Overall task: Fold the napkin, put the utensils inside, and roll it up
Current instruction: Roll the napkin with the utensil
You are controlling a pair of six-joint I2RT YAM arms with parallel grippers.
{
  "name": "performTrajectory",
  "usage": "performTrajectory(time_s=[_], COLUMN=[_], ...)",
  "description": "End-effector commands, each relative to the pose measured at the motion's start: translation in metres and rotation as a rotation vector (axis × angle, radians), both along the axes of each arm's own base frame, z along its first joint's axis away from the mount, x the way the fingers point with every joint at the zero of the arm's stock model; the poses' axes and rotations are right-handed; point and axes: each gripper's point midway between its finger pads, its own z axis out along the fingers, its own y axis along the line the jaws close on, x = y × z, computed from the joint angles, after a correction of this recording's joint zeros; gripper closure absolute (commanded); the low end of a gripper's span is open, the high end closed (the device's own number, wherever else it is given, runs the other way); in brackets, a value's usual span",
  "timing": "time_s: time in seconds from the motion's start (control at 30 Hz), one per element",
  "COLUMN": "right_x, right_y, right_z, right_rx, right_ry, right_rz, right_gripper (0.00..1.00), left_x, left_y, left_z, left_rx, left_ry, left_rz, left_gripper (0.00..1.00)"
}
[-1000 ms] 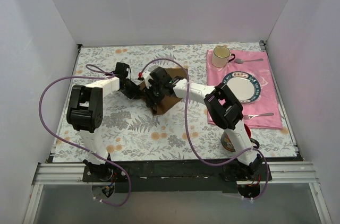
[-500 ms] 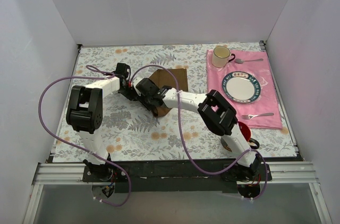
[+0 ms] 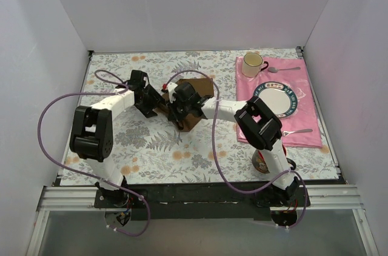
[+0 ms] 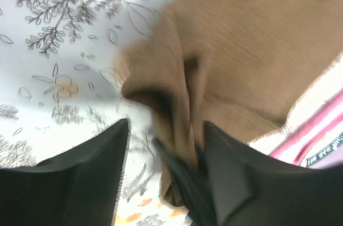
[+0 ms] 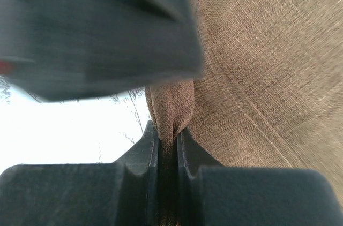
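Reaching in from the left side, the left arm [image 3: 112, 99] stretches across the floral table [image 3: 151, 147] to the middle of the workspace. The left gripper [image 3: 151, 103] sits at the left edge of the one brown napkin [image 3: 191, 121]. Seen from its wrist camera, its two fingers [image 4: 80, 183] stand spread apart. A bunched ridge of the cloth runs between them, close against the right-hand finger, and bare table shows beside the other one, so nothing is clamped.

The napkin lies crumpled near the table's centre, well apart from the placemat. One corner points toward the back wall and another lump of it lies nearer the arms.

Just right of the left gripper, the right gripper [image 3: 180, 107] is down on the same cloth. In the right wrist view its two fingers [image 5: 131, 153] are pressed together on a narrow fold of napkin, with weave filling the slit between them. A blurred dark mass [image 5: 96, 33] crosses the top of that view, too smeared to name.

Farther right lies one pink placemat [image 3: 248, 89]. It carries one cream cup [image 3: 252, 64] at its far-left corner and one silver spoon [image 3: 284, 70] beside the cup. One plate [image 3: 276, 99] with a dark patterned rim sits in the middle, and one silver fork [image 3: 295, 131] lies near the front edge. Two purple cables [image 3: 51, 107] loop from the arms, one on each.
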Motion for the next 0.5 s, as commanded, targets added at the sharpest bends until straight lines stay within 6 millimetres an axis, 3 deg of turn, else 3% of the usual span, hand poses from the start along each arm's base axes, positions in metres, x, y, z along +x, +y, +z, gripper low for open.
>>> performTrajectory(time_s=[0.0,0.07,0.17,0.23,0.27,0.3,0.33,0.47], right_x=[-0.035,-0.036,-0.030,-0.026,-0.030,-0.031,-0.030,-0.028], right_y=[-0.040,-0.044,-0.051,-0.054,-0.054,-0.056,-0.057,-0.057], right_z=[-0.046,-0.045,-0.046,-0.049,-0.049,-0.054,-0.055,-0.058], right_rx=[0.105,0.163,0.243,0.262,0.272,0.277,0.281,0.280], right_ry=[0.410,0.494,0.598,0.647,0.687,0.714,0.731,0.800], right_rz=[0.056,0.077,0.048,0.031,0.041,0.040,0.031,0.028], right_gripper=[0.99,0.99,0.99,0.99,0.99,0.99,0.99,0.99], left_x=[0.015,0.015,0.005,-0.002,-0.004,-0.008,-0.010,-0.005], left_y=[0.012,0.015,0.009,-0.002,-0.017,-0.022,-0.028,-0.045], left_z=[0.077,0.091,0.090,0.078,0.082,0.068,0.066,0.064], left_rx=[0.069,0.080,0.045,-0.017,-0.096,-0.125,-0.159,-0.264], left_ry=[-0.302,-0.348,-0.350,-0.348,-0.362,-0.327,-0.326,-0.366], left_rz=[-0.056,-0.059,-0.093,-0.134,-0.179,-0.195,-0.212,-0.245], left_gripper=[0.35,0.32,0.34,0.38,0.40,0.44,0.53,0.63])
